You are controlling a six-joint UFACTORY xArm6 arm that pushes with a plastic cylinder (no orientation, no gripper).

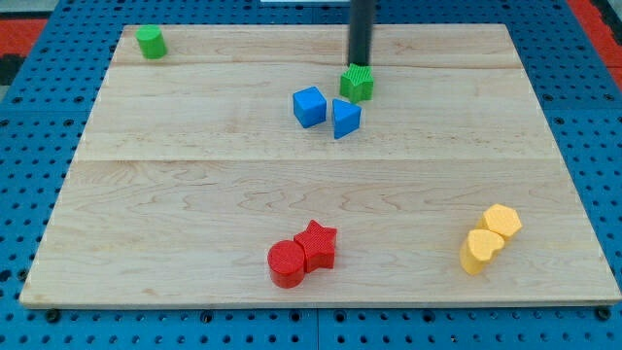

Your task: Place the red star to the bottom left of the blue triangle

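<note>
The red star (318, 244) lies near the view's bottom centre, touching a red cylinder (287, 262) on its left. The blue triangle (345, 119) sits upper centre, next to a blue cube (309, 106) on its left. A green star-shaped block (358, 83) stands just above-right of the triangle. My tip (361, 64) comes down from the view's top and ends right behind the green block, far above the red star.
Another green block (151, 42) sits at the board's top left corner. Two yellow blocks (501, 222) (479, 250) touch each other at the bottom right. The wooden board (194, 194) lies on a blue perforated surface.
</note>
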